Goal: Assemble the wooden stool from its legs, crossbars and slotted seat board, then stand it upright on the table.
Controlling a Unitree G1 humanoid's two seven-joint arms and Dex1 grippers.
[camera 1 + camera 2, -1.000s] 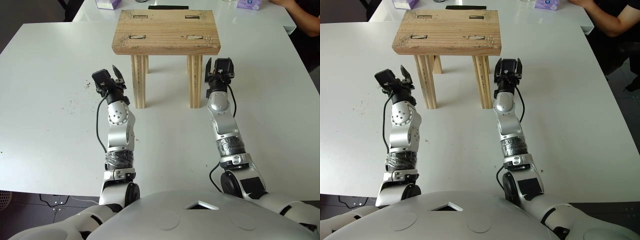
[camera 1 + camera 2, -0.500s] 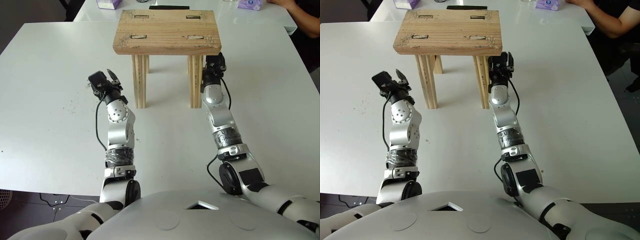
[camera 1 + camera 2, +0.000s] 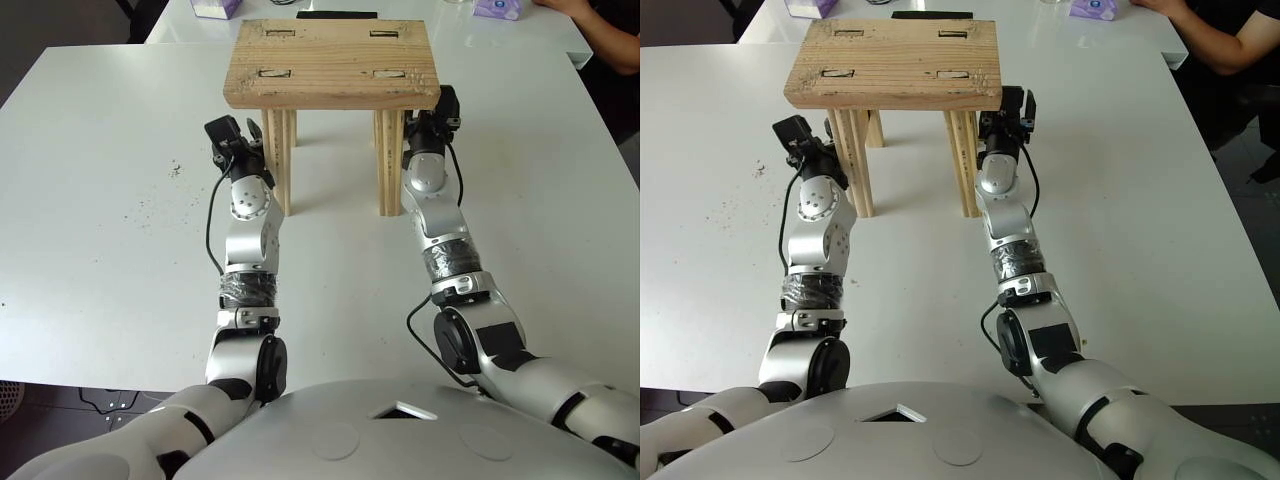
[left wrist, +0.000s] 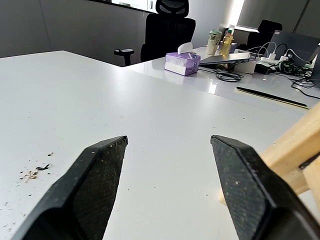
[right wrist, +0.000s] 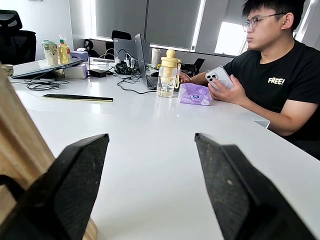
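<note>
Low over the white table (image 3: 100, 220), your black two-fingered left gripper (image 4: 169, 141) and right gripper (image 5: 151, 138) hang with fingers spread and nothing between them. Each is just beside a front leg of the pale wooden stool (image 3: 333, 62). The stool stands upright, slotted seat board on top, toward the table's far edge.

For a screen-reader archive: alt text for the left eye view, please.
An assembled wooden stool stands upright on a white table. The robot's left hand and right hand flank its two front legs, both open and holding nothing.
</note>
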